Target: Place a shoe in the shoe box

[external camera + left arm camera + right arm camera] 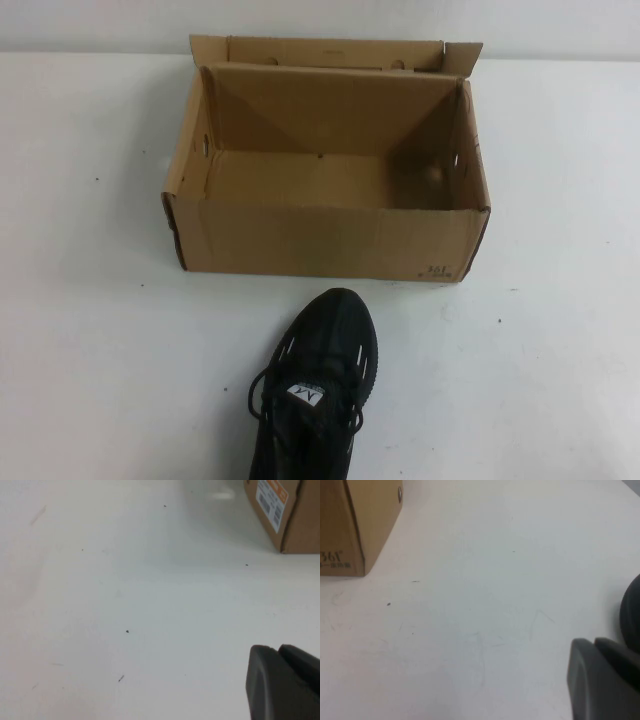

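The shoe (320, 385) is a black mesh sneaker with a white logo tag on its tongue. It lies on the white table in the high view, near the front edge, toe pointing at the shoe box; its heel is cut off by the frame. The shoe box (325, 165) is open brown cardboard, empty, with its lid folded back. A corner of it also shows in the left wrist view (295, 515) and the right wrist view (355, 525). My left gripper (277, 647) and right gripper (594, 641) hang over bare table, shut and empty. Neither shows in the high view.
The white table (90, 330) stretches to both sides of the box and the shoe. A pale wall runs behind the box. A dark rounded shape (632, 607) sits at the edge of the right wrist view; I cannot tell what it is.
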Motion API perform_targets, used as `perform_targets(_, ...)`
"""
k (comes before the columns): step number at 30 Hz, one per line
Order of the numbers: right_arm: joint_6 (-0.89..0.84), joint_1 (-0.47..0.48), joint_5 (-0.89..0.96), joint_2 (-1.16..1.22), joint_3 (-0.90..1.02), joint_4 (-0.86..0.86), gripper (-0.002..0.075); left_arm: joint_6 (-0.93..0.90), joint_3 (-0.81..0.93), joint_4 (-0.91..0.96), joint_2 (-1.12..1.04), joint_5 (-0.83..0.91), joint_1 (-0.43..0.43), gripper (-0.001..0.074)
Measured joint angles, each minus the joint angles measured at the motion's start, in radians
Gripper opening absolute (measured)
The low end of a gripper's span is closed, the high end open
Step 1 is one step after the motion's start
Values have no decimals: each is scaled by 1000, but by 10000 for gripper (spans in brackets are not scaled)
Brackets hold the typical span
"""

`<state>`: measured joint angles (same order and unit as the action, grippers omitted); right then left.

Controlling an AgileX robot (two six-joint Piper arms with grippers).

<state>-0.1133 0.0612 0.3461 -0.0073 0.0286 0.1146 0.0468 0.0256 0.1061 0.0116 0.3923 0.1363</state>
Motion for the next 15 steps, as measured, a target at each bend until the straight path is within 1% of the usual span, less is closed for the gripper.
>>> perform_targets(7, 0, 0, -8, 0, 0, 0, -17, 0, 0, 0, 0, 0, 0, -3)
perform_targets(15, 0, 0, -99, 0, 0, 0, -17, 0, 0, 1, 0, 0, 0, -3)
